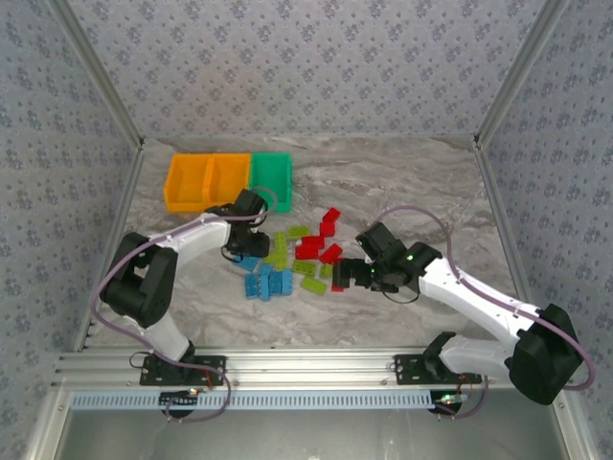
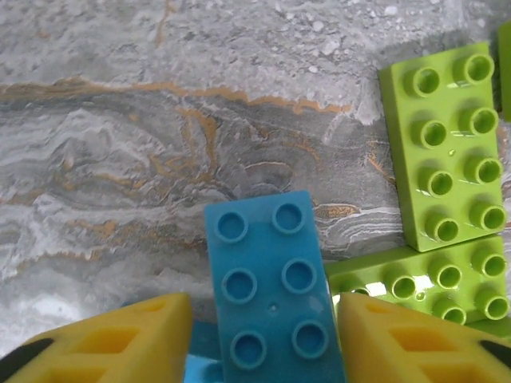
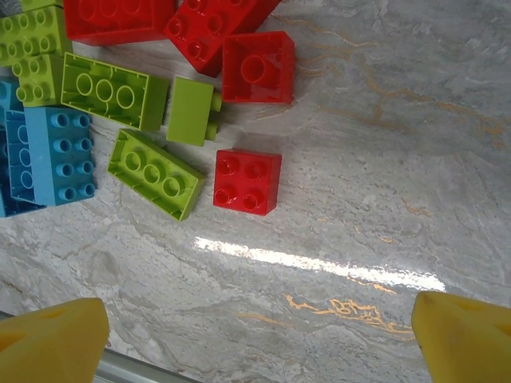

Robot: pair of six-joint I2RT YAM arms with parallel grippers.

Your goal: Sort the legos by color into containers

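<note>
- Across the marbled grey table (image 1: pixel 412 182), which is walled by patterned panels, we see both arms reaching in from the near rail.
- At the far left stand the containers (image 1: pixel 192 204). Two orange bins are joined in a row to one green bin (image 1: pixel 272 188), which sits at the right end.
- Near the table's middle, between the two arms, the legos (image 1: pixel 297 257) lie loose on the surface, just in front of the bins. Red ones lie toward the far right, lime ones in the middle and blue ones nearest the left arm.
- Our left gripper (image 1: pixel 251 251) sits low over the blue end of the pile.
  - Its yellow fingers (image 2: pixel 120 339) stand on either side of a blue brick (image 2: pixel 271 279) that shows six studs.
  - The right finger meets the brick's edge, and a sliver of gap shows at the left one.
  - The brick is not yet clamped.
- Our right gripper (image 1: pixel 347 273) hovers at the pile's right edge. Its jaws are spread wide over bare table with nothing between them.
- An eight-stud lime brick (image 2: pixel 447 152) lies just right of the blue one, and a second lime brick (image 2: pixel 423 279) touches the blue one's right side.
- A red four-stud brick (image 3: pixel 247 182) lies studs up, just beside a lime brick turned hollow side up (image 3: pixel 156 174).
- The stud tops are too soft for us to read any lettering.
</note>
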